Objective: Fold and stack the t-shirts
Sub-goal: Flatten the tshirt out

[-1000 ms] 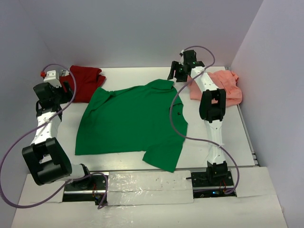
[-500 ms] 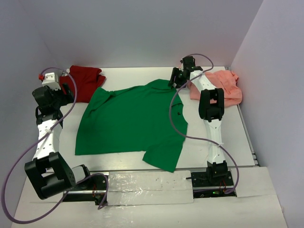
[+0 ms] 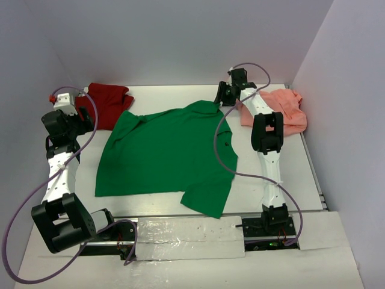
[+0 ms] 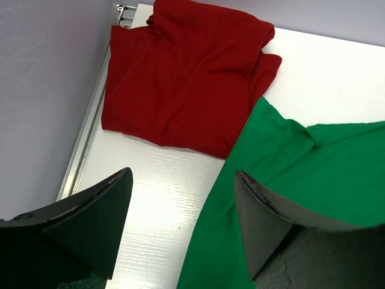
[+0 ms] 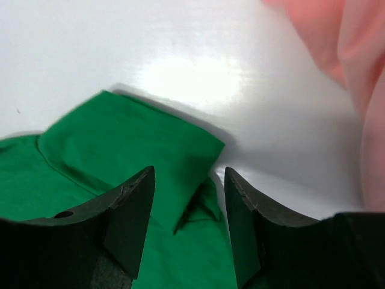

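Three t-shirts on the white table. In the middle, spread open and mostly flat, the bright green t-shirt, with one sleeve reaching toward the near edge and a few folds at its far right corner. At the far left, bunched in a loose heap and meeting the tip of the green cloth's far left sleeve, the dark red t-shirt. At the far right, crumpled close to the wall, the salmon pink t-shirt, apart from the green one. Left gripper wide open, holding nothing, raised over bare table between the red heap and the green sleeve. Right gripper likewise parted, low over the far right corner of the green t-shirt, one finger to each side of a folded flap there. Nothing clamped; contact with the cloth impossible to tell from the wrist view.
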Available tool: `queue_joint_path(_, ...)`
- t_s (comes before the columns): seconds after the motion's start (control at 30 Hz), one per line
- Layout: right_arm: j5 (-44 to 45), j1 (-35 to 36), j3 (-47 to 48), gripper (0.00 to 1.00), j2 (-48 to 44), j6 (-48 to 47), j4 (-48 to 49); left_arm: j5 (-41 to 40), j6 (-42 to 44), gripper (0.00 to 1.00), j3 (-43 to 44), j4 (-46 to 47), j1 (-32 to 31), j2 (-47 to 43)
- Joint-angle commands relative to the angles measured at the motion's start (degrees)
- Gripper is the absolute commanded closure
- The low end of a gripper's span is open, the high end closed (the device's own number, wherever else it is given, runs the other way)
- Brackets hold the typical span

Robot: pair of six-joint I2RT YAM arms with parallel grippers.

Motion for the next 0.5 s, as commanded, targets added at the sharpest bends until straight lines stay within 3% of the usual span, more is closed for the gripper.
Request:
queue_joint_path(0.0, 2.60, 0.91, 5.67, 0.43, 0.05, -1.48, 2.70, -1.18, -0.35, 0.24, -0.08, 1.30, -0.28, -1.51)
queue_joint_path(0.27, 4.54, 0.74, 12.34, 0.45, 3.74, 0.10, -0.72, -1.88, 0.09, 0.24, -0.17, 1.47, -0.11, -0.81)
queue_joint_path(0.47, 5.42, 0.12, 10.50, 0.46, 3.21, 2.47, -2.31, -0.30, -0.52, 0.24, 0.79, 0.95, -0.19, -0.20)
